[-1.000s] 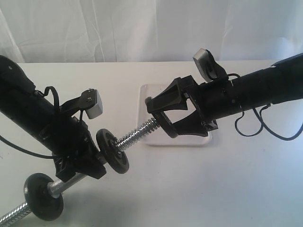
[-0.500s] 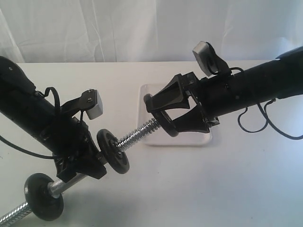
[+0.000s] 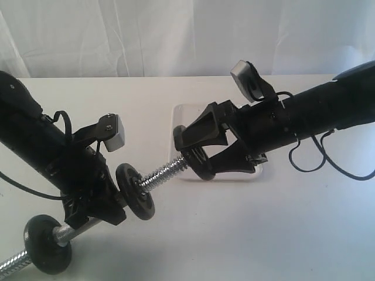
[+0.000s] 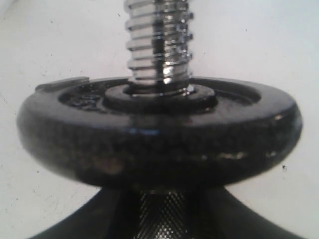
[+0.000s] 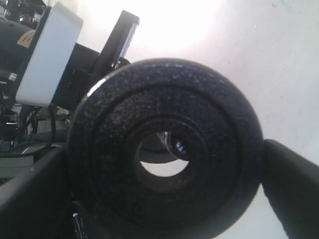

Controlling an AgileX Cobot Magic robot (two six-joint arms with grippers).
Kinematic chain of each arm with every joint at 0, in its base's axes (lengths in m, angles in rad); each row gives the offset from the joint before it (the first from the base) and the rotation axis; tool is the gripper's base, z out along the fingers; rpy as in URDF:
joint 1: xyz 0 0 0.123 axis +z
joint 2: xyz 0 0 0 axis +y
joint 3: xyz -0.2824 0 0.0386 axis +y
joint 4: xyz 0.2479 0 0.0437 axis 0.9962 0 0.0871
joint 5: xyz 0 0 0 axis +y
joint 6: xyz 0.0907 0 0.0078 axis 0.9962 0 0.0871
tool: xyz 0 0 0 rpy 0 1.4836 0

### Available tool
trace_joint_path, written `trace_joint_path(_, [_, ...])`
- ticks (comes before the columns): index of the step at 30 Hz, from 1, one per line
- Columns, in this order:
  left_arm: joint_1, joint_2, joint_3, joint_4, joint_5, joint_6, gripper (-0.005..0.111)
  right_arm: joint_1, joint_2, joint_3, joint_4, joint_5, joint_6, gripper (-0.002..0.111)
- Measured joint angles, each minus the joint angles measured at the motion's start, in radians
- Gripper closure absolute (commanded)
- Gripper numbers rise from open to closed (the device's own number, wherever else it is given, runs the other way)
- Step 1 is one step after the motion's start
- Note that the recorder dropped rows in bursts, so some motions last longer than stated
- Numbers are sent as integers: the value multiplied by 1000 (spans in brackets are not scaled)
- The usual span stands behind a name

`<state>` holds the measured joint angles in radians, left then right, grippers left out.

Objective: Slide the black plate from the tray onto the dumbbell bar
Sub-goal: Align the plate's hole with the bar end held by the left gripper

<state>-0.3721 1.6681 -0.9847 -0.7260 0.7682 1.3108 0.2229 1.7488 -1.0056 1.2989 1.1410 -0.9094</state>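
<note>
1. Tabletop [image 3: 293,234]: one, bearing one tray [image 3: 186,114].
2. Dumbbell bar [image 3: 161,174]: one, clamped in your left gripper [image 3: 108,211]; its knurling shows best in the left wrist view.
3. Discs: three. Inner disc [image 3: 136,193] and outer disc [image 3: 47,246] ride the bar. Your right gripper [image 3: 190,152] pinches the black plate [image 5: 99,149] by its rim at the threaded tip; its hole shows only in the right wrist view.

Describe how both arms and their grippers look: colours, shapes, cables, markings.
Both are thick matte-black tubes: the left arm and right arm. The left gripper and right gripper are black, with angular wedge-shaped fingers. Each wrist carries a pale grey camera box on a black bracket. Thin black cables loop beside them. No markings are legible.
</note>
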Motion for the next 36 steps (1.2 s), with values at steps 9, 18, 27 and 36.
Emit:
trace_joint_path(9, [2,0,2,27,4,6,107,16,0,15,-2,-11,0,108])
trace_joint_path(18, [4,0,2,19,8,14,107,14,0,15,-2,-11,-18,108])
trace_joint_path(27, [4,0,2,-37,8,28,107,-13,0,17,2,-21,-18,108])
trace_joint_path(36, [4,0,2,-49,8,32,107,-13,0,17,2,-28,-18,108])
